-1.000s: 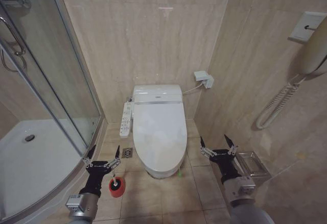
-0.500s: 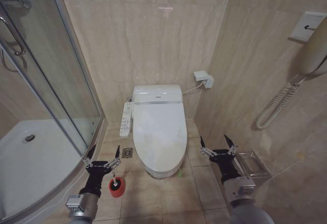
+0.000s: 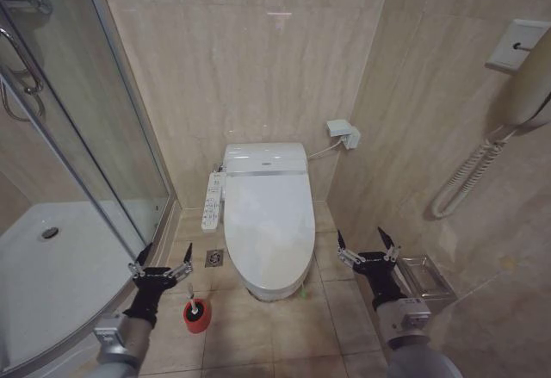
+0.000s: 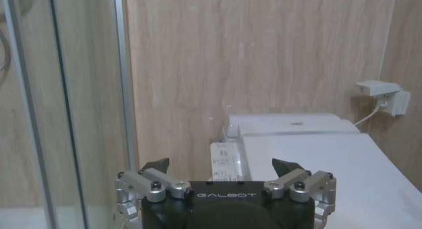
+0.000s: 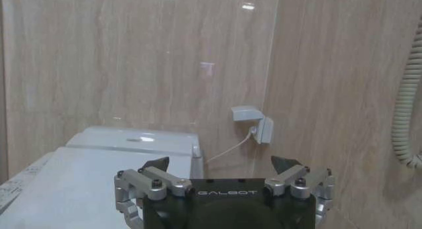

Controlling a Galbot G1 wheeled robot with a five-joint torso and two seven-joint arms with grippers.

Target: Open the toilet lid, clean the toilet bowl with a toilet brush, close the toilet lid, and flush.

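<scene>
The toilet lid is down, a glossy white oval covering the toilet bowl, whose base shows beneath its front edge. A side button panel hangs on the bowl's left. The toilet brush stands in a small red cup on the floor, left of the bowl's front. My left gripper hovers open, up and to the left of the cup, holding nothing. My right gripper hovers open to the right of the bowl. The wrist views show the left gripper and right gripper open, facing the back wall.
A glass shower door and white shower tray take up the left side. A floor drain lies between tray and toilet. A wall socket box sits behind the toilet. On the right wall are a corded handset and a glass shelf.
My left arm has shifted to the left and slightly up, away from above the red cup, so the brush and cup now show in full. The right arm has not moved.
</scene>
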